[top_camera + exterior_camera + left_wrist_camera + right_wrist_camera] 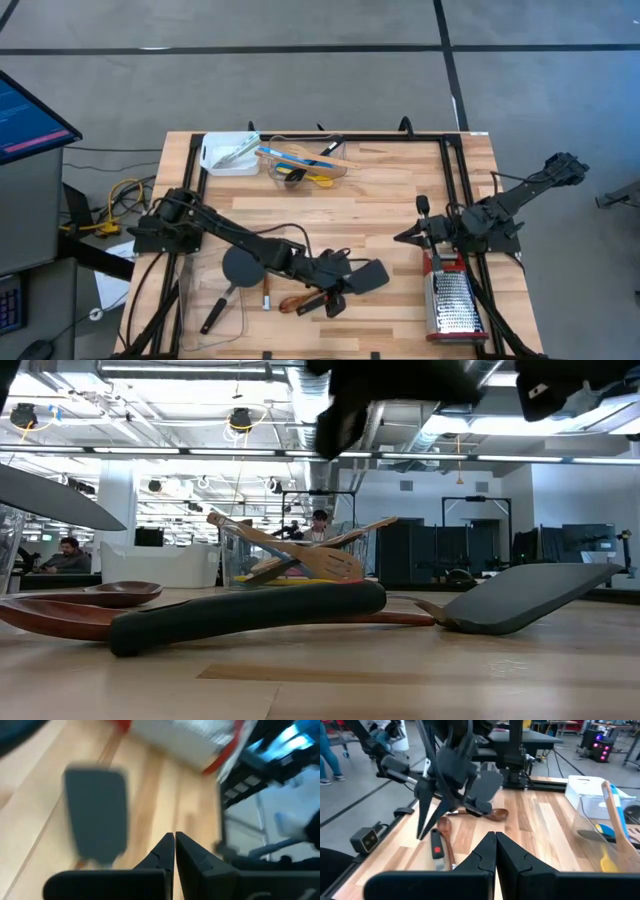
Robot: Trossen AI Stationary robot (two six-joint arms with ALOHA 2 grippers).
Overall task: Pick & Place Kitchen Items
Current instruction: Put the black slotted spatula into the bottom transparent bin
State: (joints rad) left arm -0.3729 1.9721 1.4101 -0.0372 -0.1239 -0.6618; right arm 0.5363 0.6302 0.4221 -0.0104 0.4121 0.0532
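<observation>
Blurring grater [185, 742], spatula [96, 812], pincer [174, 845] closed

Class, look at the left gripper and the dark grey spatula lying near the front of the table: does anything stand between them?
Nothing visible does. In the left wrist view the left gripper, fingers shut, hovers over bare wood beside the dark grey spatula. The steel box grater lies beyond both, out of the way.

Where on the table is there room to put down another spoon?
The bare wood mid-table, between the clear tub, the left gripper and the right gripper, is free. It's crowded near the front, around the grey spatula, wooden spoons and grater.
</observation>
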